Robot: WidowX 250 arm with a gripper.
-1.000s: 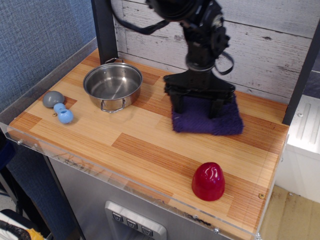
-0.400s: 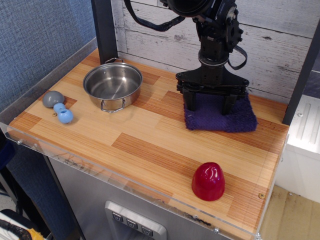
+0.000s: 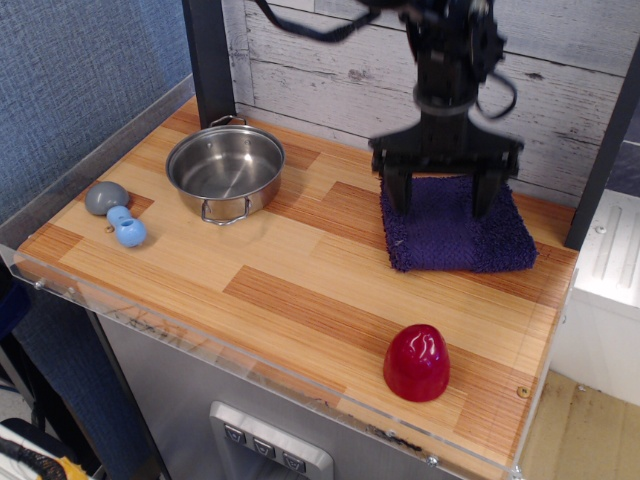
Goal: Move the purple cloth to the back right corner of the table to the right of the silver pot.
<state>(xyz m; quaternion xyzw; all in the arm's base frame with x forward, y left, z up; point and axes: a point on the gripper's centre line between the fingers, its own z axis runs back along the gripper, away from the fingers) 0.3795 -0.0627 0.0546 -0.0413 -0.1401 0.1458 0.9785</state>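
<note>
The purple cloth [image 3: 455,235] lies flat on the table [image 3: 300,290] near its back right corner, to the right of the silver pot [image 3: 225,170]. The pot stands upright and empty at the back left. My gripper [image 3: 440,205] hangs straight down over the back half of the cloth. It is open, with its two black fingers [image 3: 397,195] spread clearly narrower than the cloth. The tips are at or just above the cloth's surface; I cannot tell whether they touch it. The gripper is slightly blurred.
A red dome-shaped object [image 3: 417,362] stands near the front right edge. A blue toy [image 3: 127,230] and a grey knob [image 3: 106,197] lie at the left edge. A black post [image 3: 207,60] rises behind the pot. A white plank wall [image 3: 320,70] backs the table.
The gripper has dragged the cloth right and back toward the corner. It now sits a little higher, and the cloth lies flatter than before.
</note>
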